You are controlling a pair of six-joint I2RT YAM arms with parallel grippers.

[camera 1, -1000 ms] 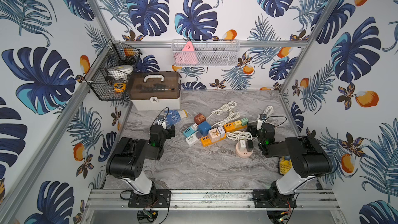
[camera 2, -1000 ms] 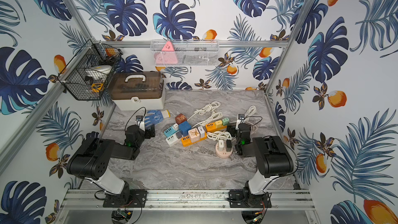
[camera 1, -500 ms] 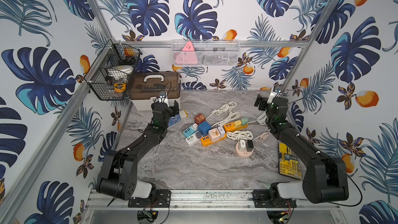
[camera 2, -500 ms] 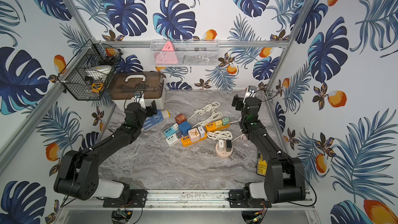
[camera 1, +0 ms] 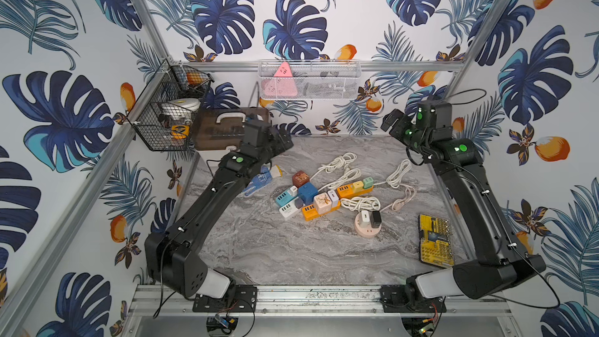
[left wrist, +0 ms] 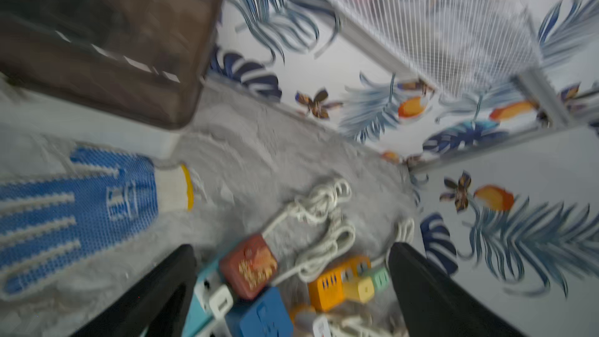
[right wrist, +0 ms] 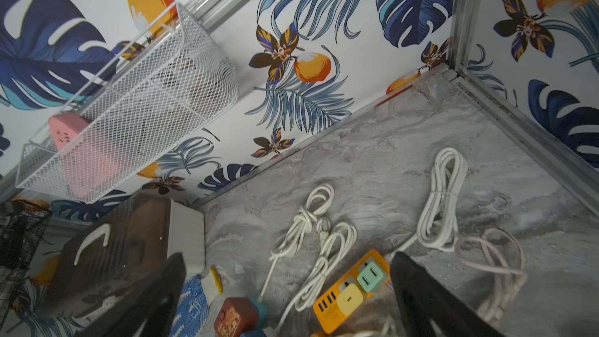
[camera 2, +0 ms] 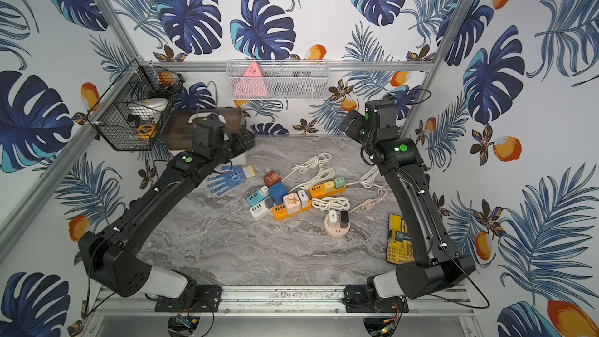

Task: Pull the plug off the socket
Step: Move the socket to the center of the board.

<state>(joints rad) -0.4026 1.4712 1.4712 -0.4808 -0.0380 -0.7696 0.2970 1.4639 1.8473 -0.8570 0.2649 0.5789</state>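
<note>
Mid-table lies a cluster of socket strips with plugs in them. An orange strip (camera 1: 348, 190) carries a yellow plug (right wrist: 349, 299) and a green plug (right wrist: 371, 276). A second orange strip (camera 1: 311, 213) holds a patterned plug and a white one. A round pink socket (camera 1: 367, 230) bears a white plug (camera 1: 364, 216) and a black plug (camera 1: 376, 218). My left gripper (camera 1: 282, 141) (left wrist: 290, 254) hovers open above the back left of the cluster, holding nothing. My right gripper (camera 1: 390, 123) (right wrist: 288, 260) hangs open, high at the back right, also holding nothing.
A brown toolbox (camera 1: 223, 128) stands at the back left, with a blue glove (camera 1: 259, 183) in front of it. Coiled white cables (camera 1: 337, 163) lie behind the strips. A yellow bit case (camera 1: 436, 241) lies at the right. A black wire basket (camera 1: 165, 115) and a white mesh basket (camera 1: 308, 81) hang on the walls.
Both arms have unfolded from a low tucked pose near the front and reached up and toward the back. Both grippers stay open.
</note>
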